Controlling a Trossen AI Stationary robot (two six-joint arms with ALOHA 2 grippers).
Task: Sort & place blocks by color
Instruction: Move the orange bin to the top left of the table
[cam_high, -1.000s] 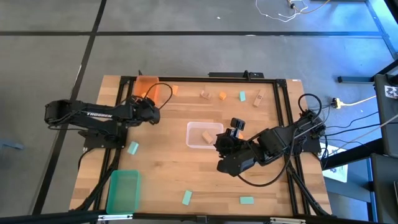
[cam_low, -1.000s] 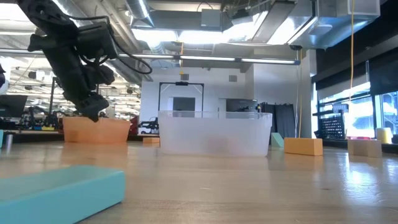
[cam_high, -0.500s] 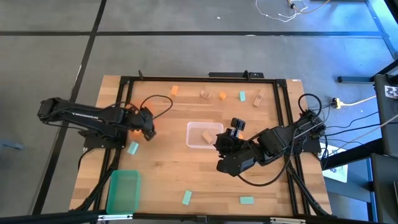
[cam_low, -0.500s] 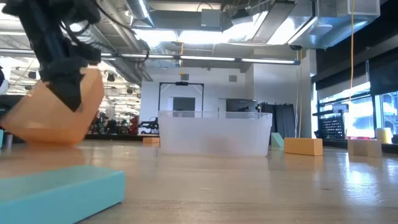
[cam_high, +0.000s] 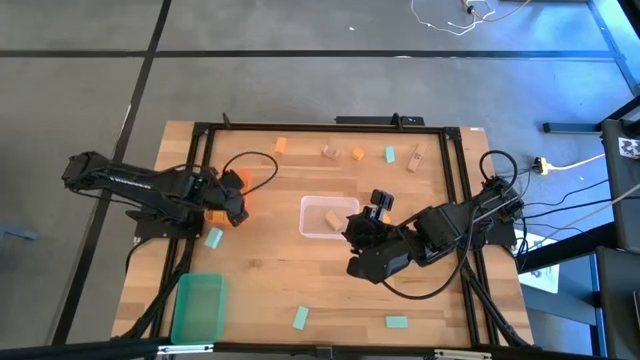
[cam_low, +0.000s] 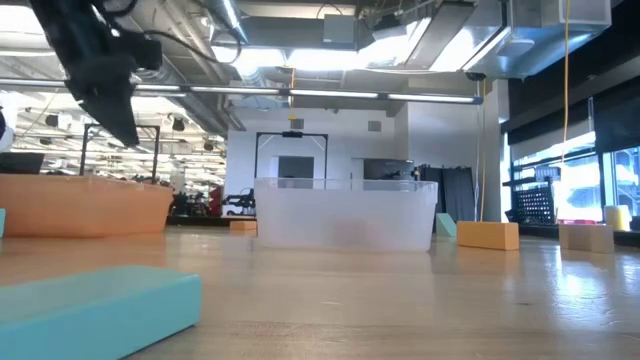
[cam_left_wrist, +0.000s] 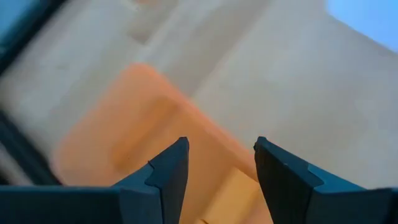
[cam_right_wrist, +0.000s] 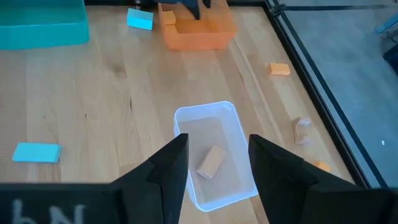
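Blocks are mostly sitting loose on the table, so sorting is looking barely begun. One tan block is lying inside the clear bin at mid-table, and that's the only one plainly sorted; an orange piece seems to be lying in the orange bin per the right wrist view, but can't confirm. Still out, on the high view: orange block, tan block, 2nd orange block, mint block and a long tan block are strung along the far edge; another mint block is lying just beside the orange bin, w/ two more mint ones and near the front edge. Green bin at the front-left corner is showing nothing inside. Left gripper is hanging over the orange bin at the table's left side, jaws apart, nothing between them. Right gripper is hovering just right of the clear bin, looking down into it, jaws apart and empty too. Judging by this, roughly eight blocks are waiting.
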